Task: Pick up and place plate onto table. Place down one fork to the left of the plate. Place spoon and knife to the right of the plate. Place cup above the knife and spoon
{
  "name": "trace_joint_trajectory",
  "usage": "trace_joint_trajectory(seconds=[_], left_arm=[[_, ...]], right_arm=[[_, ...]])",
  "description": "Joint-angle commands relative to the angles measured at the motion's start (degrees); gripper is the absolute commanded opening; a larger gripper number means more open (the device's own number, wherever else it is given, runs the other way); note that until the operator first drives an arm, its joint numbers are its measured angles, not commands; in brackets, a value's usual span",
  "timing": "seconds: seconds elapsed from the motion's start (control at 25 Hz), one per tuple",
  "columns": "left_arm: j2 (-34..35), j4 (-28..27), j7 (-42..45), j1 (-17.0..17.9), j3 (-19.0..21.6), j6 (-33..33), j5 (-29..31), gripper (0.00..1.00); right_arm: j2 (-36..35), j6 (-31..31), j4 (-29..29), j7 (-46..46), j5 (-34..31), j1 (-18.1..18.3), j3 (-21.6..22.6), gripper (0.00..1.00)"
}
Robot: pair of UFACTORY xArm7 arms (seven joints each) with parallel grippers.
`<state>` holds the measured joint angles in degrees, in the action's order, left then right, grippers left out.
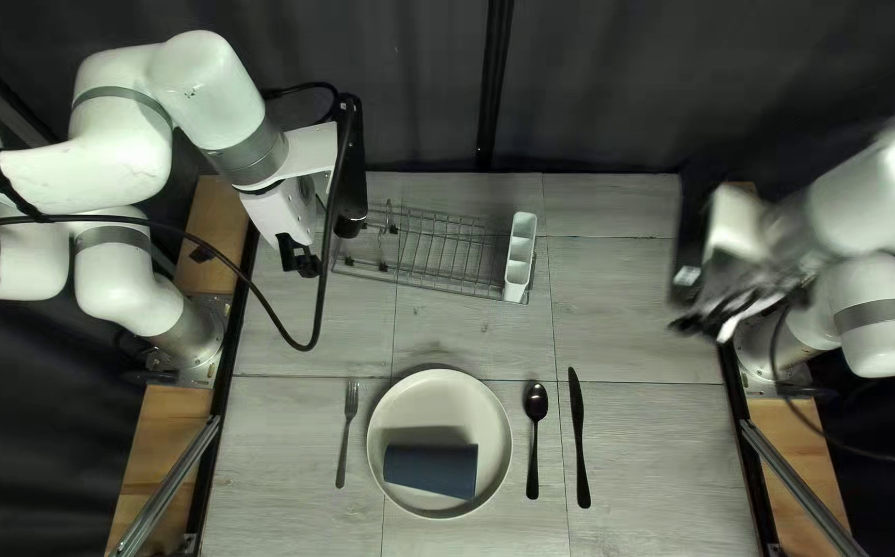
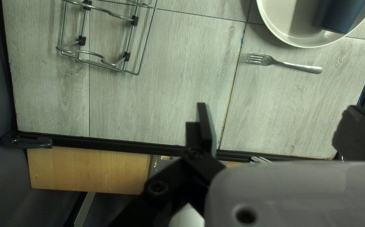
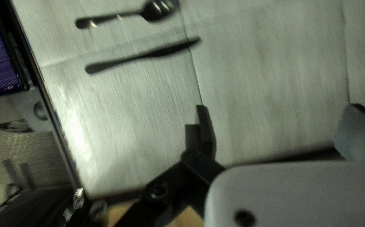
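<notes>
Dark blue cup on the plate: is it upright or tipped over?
Tipped over. The dark blue cup lies on its side on the plate, its length stretched across it.

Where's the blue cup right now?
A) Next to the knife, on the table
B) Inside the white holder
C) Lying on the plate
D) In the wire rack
C: the blue cup lies on its side on the round plate, as the top left view shows.
</notes>
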<state>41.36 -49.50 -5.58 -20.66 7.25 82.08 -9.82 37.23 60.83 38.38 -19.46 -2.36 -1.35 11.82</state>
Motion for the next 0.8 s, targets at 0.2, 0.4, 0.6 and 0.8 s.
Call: trace_joint_trajectory(seconds=[0.2,0.4,0.6,0.8], left_arm=[[0.0,0.0,0.0,0.0,0.0,0.0,0.0,1.0],[0.0,0.0,0.0,0.0,0.0,0.0,0.0,1.0],[0.0,0.0,0.0,0.0,0.0,0.0,0.0,1.0],[0.0,0.0,0.0,0.0,0.0,0.0,0.0,1.0]], right_arm=[[-7.06,-7.65,-2.69,-0.63,-3.77,-0.23,3.76,1.0],[-20.96,-16.4,1.84,-5.78,-10.79,0.57,9.87,1.0],[-33.01,-21.02,6.19,-18.95,-34.81,0.4,14.3,1.0],[-33.01,-21.02,6.19,-18.95,-34.81,0.4,14.3,1.0]])
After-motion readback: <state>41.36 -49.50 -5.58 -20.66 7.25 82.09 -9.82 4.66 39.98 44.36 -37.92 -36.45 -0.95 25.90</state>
